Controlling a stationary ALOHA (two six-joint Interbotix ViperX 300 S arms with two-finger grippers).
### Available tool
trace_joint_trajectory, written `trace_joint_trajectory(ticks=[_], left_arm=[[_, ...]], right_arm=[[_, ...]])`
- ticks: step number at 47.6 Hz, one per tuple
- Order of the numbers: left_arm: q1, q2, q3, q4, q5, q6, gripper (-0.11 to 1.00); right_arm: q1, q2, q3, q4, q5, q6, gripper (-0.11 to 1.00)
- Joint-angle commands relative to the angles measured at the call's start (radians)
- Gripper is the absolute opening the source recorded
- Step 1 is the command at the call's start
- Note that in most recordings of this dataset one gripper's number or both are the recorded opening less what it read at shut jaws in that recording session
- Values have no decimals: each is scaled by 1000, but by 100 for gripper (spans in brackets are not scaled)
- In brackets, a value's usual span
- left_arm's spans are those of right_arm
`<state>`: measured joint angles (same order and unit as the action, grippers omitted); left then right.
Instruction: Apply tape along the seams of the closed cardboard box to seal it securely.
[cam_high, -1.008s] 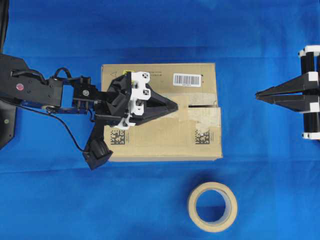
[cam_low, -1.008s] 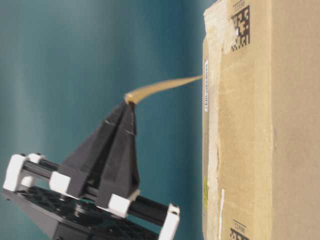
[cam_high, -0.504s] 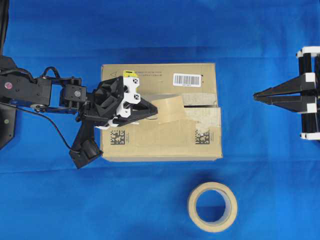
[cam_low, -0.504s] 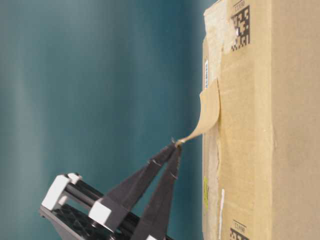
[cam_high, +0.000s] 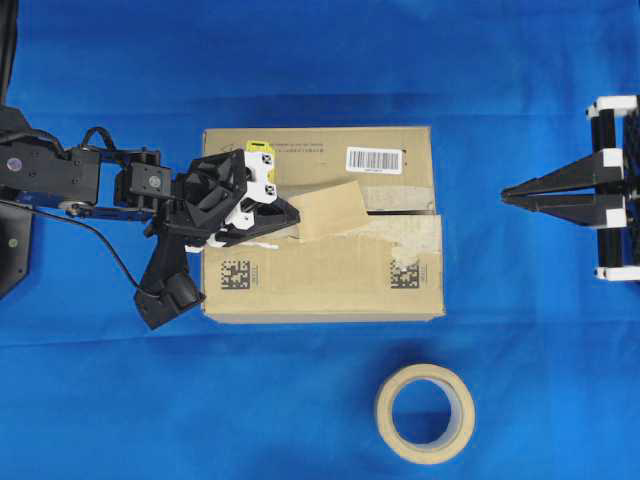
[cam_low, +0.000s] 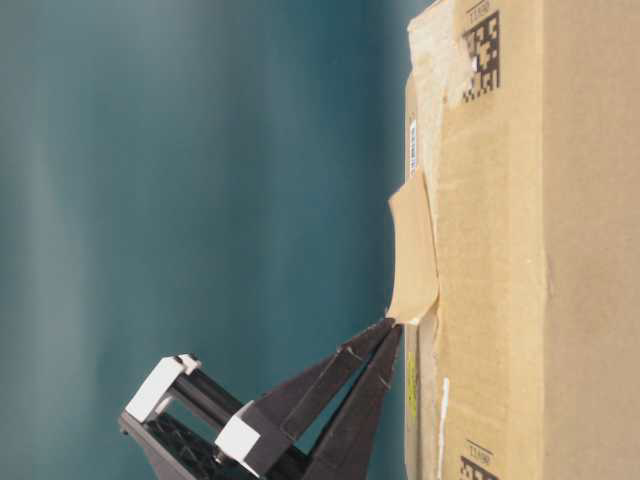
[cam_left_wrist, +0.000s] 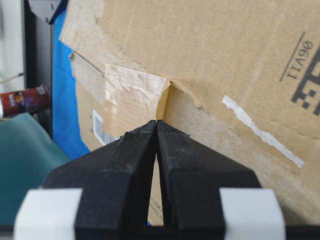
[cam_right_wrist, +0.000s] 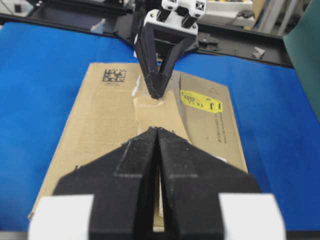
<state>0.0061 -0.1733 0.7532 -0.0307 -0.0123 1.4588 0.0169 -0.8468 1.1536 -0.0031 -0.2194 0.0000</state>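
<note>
The cardboard box (cam_high: 320, 280) lies flat on the blue table, with its yellow sticker (cam_high: 258, 146) at the far left. The dark seam (cam_high: 400, 212) shows on its right half, bordered by pale old tape. My left gripper (cam_high: 296, 214) is over the box's left half, shut on one end of the tan tape strip (cam_high: 335, 208). The strip's other end touches the box top near the seam, and the strip bows slightly off the surface (cam_low: 413, 250). The right gripper (cam_high: 505, 195) hovers shut and empty off the box's right side. The tape (cam_right_wrist: 150, 112) also shows in the right wrist view.
A beige tape roll (cam_high: 425, 413) lies on the table in front of the box. A white barcode label (cam_high: 373, 159) sits on the box's far side. Blue cloth surrounds the box on all sides.
My left gripper has pulled back to the left and come down near the box top. The tape, first stretched away from the box, now folds over against it. The right gripper barely shifted.
</note>
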Motion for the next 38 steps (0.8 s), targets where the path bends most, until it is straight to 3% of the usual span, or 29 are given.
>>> trace_joint_trajectory(ticks=[1, 7, 13, 18, 22, 38], left_arm=[[2, -18, -9, 2, 5, -2, 1], [2, -17, -9, 2, 12, -2, 1], [2, -18, -9, 2, 14, -2, 1], [2, -17, -11, 2, 14, -2, 1], [2, -15, -12, 2, 14, -2, 1], [2, -14, -14, 2, 14, -3, 1]], right_arm=[[-3, 3, -14, -2, -9, 2, 3], [-2, 20, -18, 0, -21, 3, 10], [-3, 83, -38, 2, -74, 5, 28], [-2, 175, -81, 2, -126, 6, 51], [-3, 259, -133, 3, -152, 6, 59], [-38, 508, -305, 2, -167, 6, 57]])
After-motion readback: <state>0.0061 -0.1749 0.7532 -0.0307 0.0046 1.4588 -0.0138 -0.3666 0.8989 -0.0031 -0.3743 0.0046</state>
